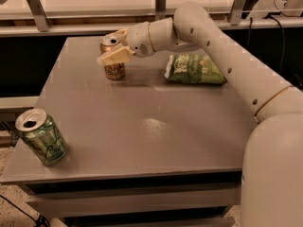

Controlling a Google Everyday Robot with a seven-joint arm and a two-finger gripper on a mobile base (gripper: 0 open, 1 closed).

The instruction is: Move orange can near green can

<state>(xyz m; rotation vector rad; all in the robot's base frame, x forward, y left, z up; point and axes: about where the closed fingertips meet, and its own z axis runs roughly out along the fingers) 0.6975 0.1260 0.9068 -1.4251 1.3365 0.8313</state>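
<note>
Gripper (108, 47) at orange can (115, 71), upper left; I can't tell if it's clamped, and a loose hold could topple it mid-carry.

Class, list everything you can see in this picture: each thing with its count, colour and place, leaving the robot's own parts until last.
table: one, grey, fills the middle of the view.
orange can: one, orange-tan, upright at the table's far side.
green can: one, green, standing at the near left corner.
snack bag: one, green, lying flat to the right of the orange can.
arm: one, white, reaching in from the right.
claw: one, cream, at the orange can's upper part.
</note>
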